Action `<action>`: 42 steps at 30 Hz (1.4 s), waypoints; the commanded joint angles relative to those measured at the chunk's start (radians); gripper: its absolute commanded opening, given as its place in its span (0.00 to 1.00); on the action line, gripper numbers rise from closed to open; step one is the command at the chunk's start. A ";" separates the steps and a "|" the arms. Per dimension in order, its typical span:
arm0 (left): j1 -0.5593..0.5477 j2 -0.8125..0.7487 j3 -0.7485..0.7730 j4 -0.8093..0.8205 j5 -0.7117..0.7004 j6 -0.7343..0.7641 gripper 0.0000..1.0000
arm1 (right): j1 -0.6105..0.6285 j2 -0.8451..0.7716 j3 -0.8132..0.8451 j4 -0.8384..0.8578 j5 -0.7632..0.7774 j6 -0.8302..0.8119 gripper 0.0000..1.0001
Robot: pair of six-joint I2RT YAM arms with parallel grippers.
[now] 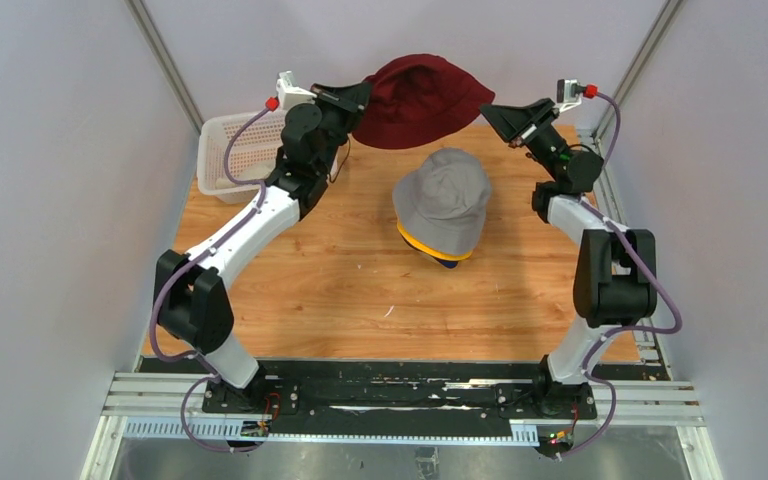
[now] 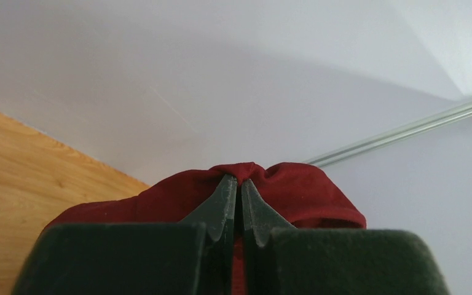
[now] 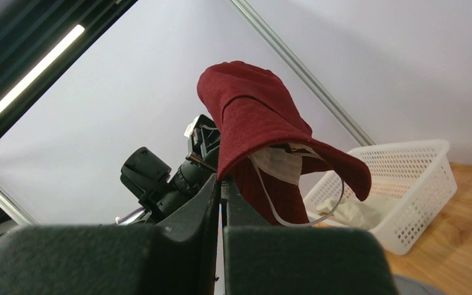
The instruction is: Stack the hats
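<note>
top external — left claw point(image 1: 367, 93), right claw point(image 1: 486, 108) pinched shut on dark red hat point(image 1: 422, 98)

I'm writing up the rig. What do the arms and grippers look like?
The left arm and right arm have white links between bulky black joints, each trailed by a lilac cable. A white mount with a red cap sits at each wrist. The left gripper and right gripper have dark matte fingers tapering to narrow tips.

Open bench point(image 1: 340, 290) lies in front of and beside the hat stack point(image 1: 443, 195); the basket point(image 1: 222, 150) blocks the far-left corner; the red hat point(image 1: 420, 100) hangs across the far edge.
</note>
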 commanded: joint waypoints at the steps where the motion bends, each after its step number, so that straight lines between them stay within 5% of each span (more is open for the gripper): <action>1: 0.027 0.038 0.040 0.077 0.046 0.031 0.07 | 0.042 0.057 0.108 0.026 0.004 0.008 0.01; 31: 0.073 0.137 0.029 0.088 0.254 -0.022 0.12 | 0.035 -0.165 -0.312 0.024 -0.054 -0.059 0.01; 42: 0.072 0.161 0.086 0.087 0.357 0.015 0.23 | -0.005 -0.233 -0.435 0.013 -0.083 -0.077 0.01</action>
